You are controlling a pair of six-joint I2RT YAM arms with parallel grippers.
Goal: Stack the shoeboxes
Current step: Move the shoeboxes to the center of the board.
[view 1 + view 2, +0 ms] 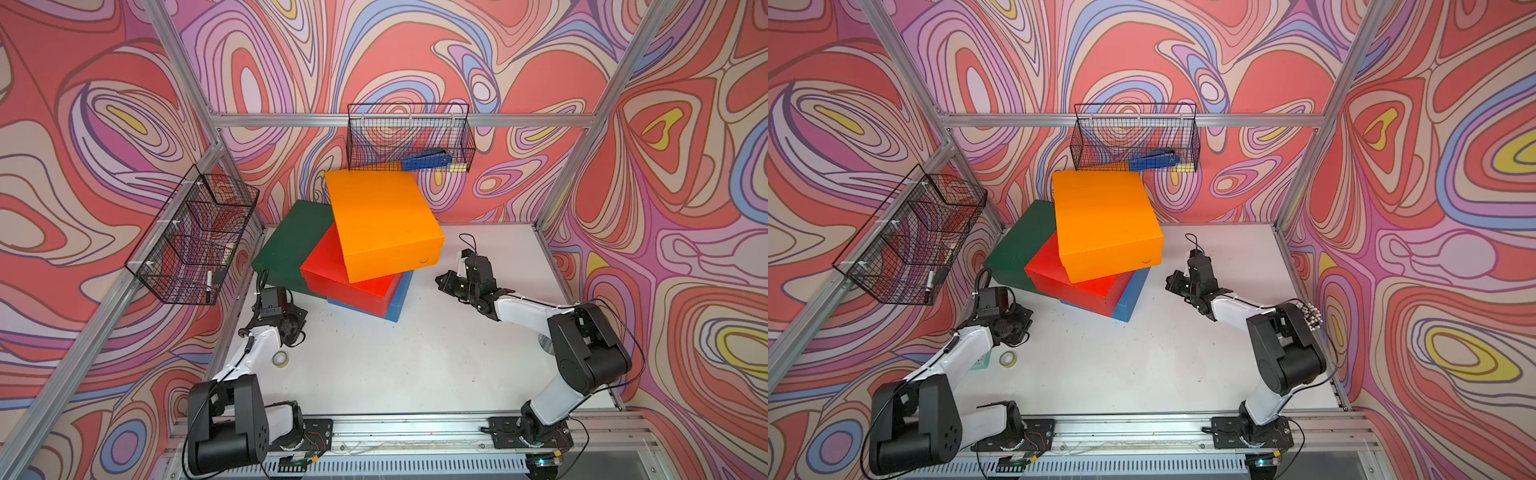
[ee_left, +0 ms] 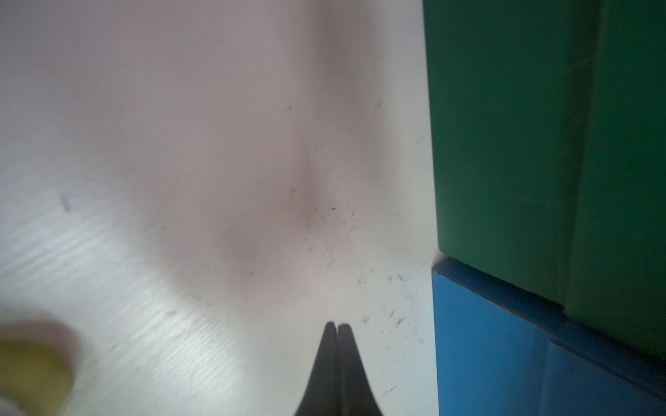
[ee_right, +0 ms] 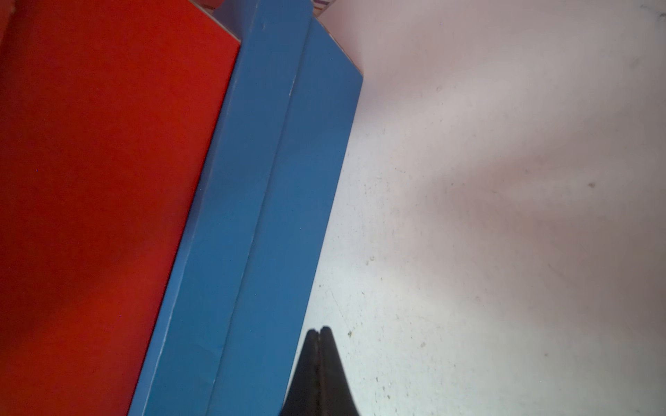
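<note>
Left claw (image 2: pixel 337 326), right claw (image 3: pixel 320 329): pinched together, empty. I see orange cardboard shoebox (image 1: pixel 382 224) atop red cardboard shoebox (image 1: pixel 345 278) atop blue cardboard shoebox (image 1: pixel 399 303). Dark green cardboard shoebox (image 1: pixel 291 245), at their nine o'clock, looks not yet stacked.

We list:
- a white tabletop (image 1: pixel 395 374), scuffed and speckled
- a roll of yellowish clear tape (image 1: pixel 281 359) lying flat on the tabletop
- a black wire mesh basket (image 1: pixel 409 137) hung on the rear aluminium rail (image 1: pixel 291 119), holding a blue tool (image 1: pixel 426 160) of unclear kind
- a second, partitioned mesh basket (image 1: pixel 193 235) on the side rail, holding a marker pen (image 1: pixel 208 284)
- swirl-patterned wall panels (image 1: pixel 83 124)
</note>
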